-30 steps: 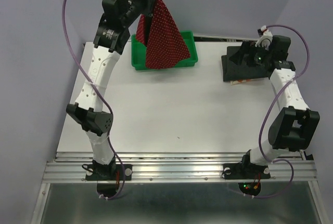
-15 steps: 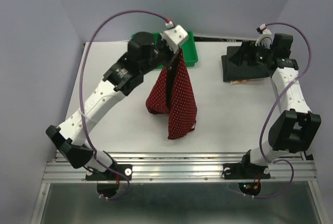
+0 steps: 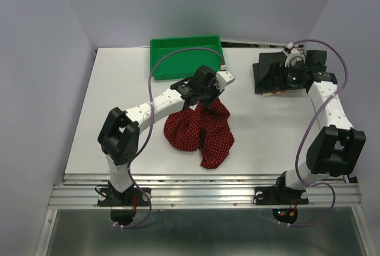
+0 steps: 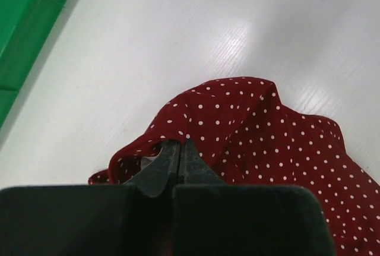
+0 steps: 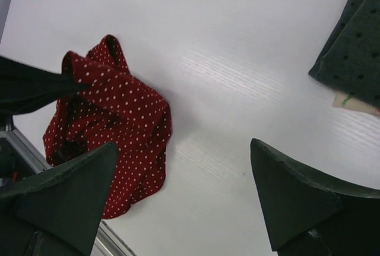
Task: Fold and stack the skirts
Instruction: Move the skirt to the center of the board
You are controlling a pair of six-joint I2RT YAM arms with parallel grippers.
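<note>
The dark red skirt with white dots (image 3: 199, 130) lies crumpled on the middle of the table, also seen in the left wrist view (image 4: 285, 143) and right wrist view (image 5: 113, 113). My left gripper (image 3: 208, 104) (image 4: 180, 143) is low over its far edge, shut on a fold of that skirt. A folded charcoal-grey skirt (image 3: 268, 81) (image 5: 356, 42) lies at the back right, with a pale orange sliver of cloth (image 3: 274, 94) showing under it. My right gripper (image 3: 278, 70) (image 5: 183, 144) hovers over the charcoal skirt, open, with nothing between its fingers.
The green tray (image 3: 184, 40) (image 4: 24, 30) stands at the back centre-left, behind the left gripper. The left arm's purple cable (image 3: 155, 69) loops over the tray. Metal rails (image 3: 202, 187) run along the table's near edge.
The left arm has swung down from above the tray to the table's middle, bringing the red skirt with it. The skirt now rests crumpled on the table instead of hanging. The right arm has barely moved.
</note>
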